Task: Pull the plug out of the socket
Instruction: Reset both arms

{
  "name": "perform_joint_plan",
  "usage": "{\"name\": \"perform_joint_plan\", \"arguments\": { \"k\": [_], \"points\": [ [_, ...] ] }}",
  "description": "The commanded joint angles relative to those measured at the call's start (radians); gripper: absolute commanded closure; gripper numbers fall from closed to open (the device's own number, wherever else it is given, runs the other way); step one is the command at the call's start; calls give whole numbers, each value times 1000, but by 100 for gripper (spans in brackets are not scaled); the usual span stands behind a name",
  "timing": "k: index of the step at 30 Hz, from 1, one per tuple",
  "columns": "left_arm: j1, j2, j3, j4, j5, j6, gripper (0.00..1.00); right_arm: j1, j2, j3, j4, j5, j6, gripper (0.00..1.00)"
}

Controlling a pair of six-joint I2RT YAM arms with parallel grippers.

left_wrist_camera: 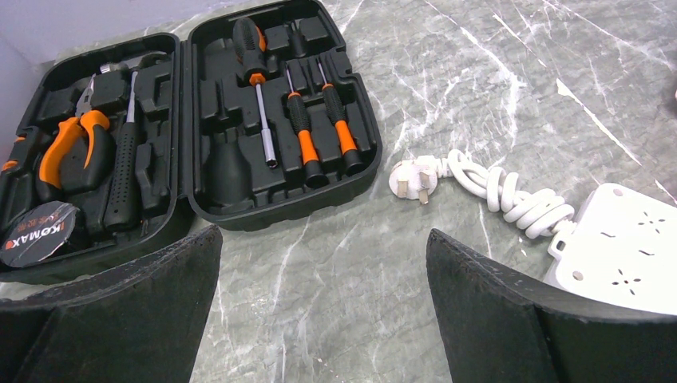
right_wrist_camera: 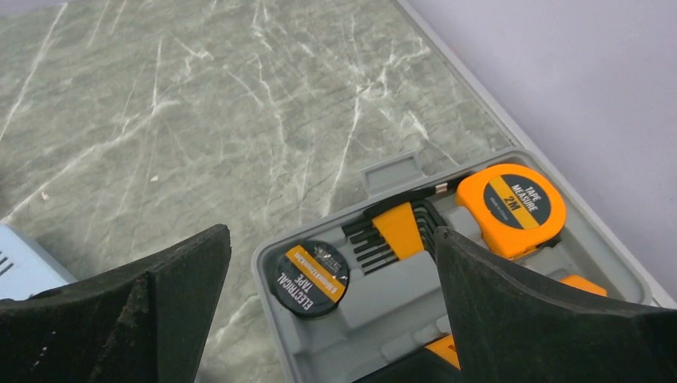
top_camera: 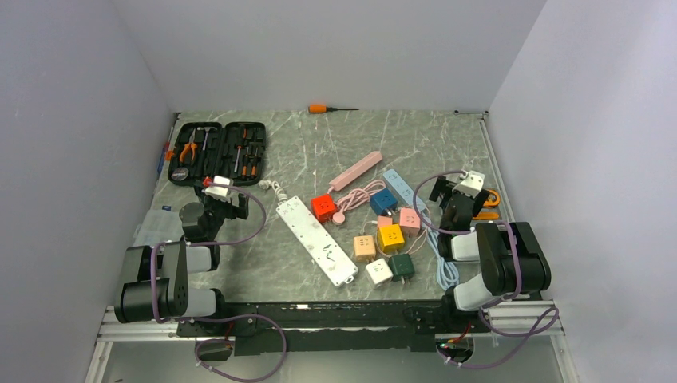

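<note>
1. The white power strip (top_camera: 316, 239) lies diagonally mid-table, long and flat. Its white plug (left_wrist_camera: 411, 177) lies loose beside the black tool case (left_wrist_camera: 192, 120).
2. There are three strips: the white one, a pink strip (top_camera: 356, 171) and a blue strip (top_camera: 399, 185). At least seven cube sockets (top_camera: 391, 236) sit nearby.
3. The left gripper (left_wrist_camera: 323, 239) and right gripper (right_wrist_camera: 333, 235) are both spread wide and empty.

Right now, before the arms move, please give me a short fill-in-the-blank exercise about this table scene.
1. The left gripper and the right gripper both stand ____, holding nothing.
2. The white plug lies beside an open tool case whose colour is ____.
3. The tape measure in the grey case has a body coloured ____.
Missing words: open; black; orange.
</note>
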Motion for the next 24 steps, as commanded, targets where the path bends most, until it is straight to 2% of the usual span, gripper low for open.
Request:
{"name": "perform_joint_plan", "arguments": {
  "k": [1, 5, 12, 24],
  "points": [
    [0, -6, 21, 37, 10, -8, 1, -1, -19, -11, 21, -38, 26, 0],
    [-1, -6, 20, 41, 3, -11, 1, -2, -17, -15, 36, -24, 21, 0],
    [-1, -4, 32, 22, -104, -52, 1, -2, -16, -15, 36, -23, 20, 0],
    [-1, -4, 31, 24, -134, -65, 1, 0, -18, -14, 35, -23, 18, 0]
  ]
}}
